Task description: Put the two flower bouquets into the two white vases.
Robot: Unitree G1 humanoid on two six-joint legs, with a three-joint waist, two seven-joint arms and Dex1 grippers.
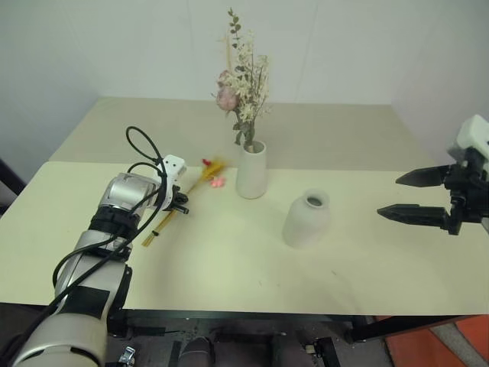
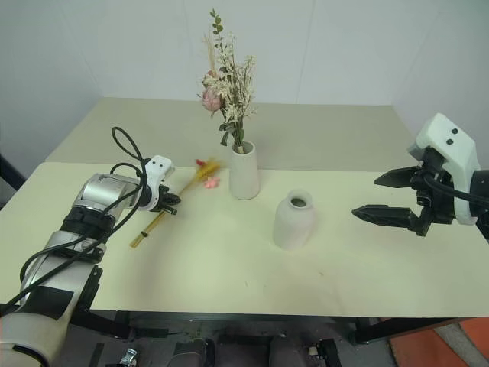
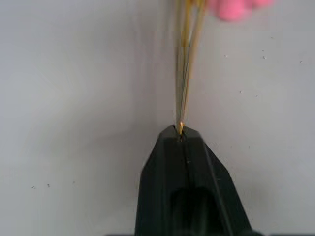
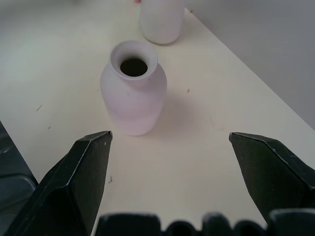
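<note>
The slim bouquet (image 1: 200,182) lies flat on the table, its yellow stems (image 3: 186,73) running toward me and its red and pink blossoms near the taller vase (image 1: 251,172). My left gripper (image 1: 180,205) is shut on those stems partway along. The bushy bouquet (image 1: 243,84) stands upright in the taller vase. Right of it, the shorter rounded vase (image 1: 307,219) stands with its mouth (image 4: 134,67) unoccupied. My right gripper (image 1: 388,196) hovers open to the right of the shorter vase, pointing at it with nothing between its fingers.
The cream table (image 1: 229,267) has bare surface in front of both vases. A second tabletop (image 1: 336,130) joins behind it and ends at the white walls. The near table edge (image 1: 252,312) runs just below my left arm.
</note>
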